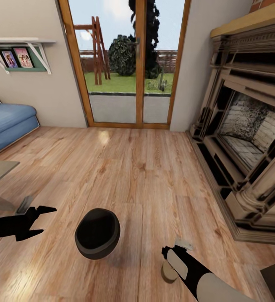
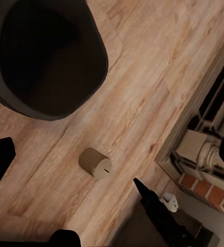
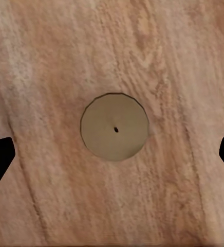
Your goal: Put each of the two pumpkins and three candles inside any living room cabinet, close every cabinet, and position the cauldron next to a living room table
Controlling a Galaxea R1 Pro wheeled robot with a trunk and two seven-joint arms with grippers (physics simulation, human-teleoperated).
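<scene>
Hanging wide open over a candle (image 3: 114, 127), right tool (image 3: 112, 154) has bare floor (image 1: 145, 167) around.

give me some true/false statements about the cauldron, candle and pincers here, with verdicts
1. The candle stands upright on the wood floor. True.
2. The right pincer is shut on the candle. False: it is open above it, fingertips apart at either side.
3. The cauldron is on the sofa. False: it is on the floor.
4. The left pincer is open and empty. True.
5. The fireplace is on the robot's right. True.
</scene>
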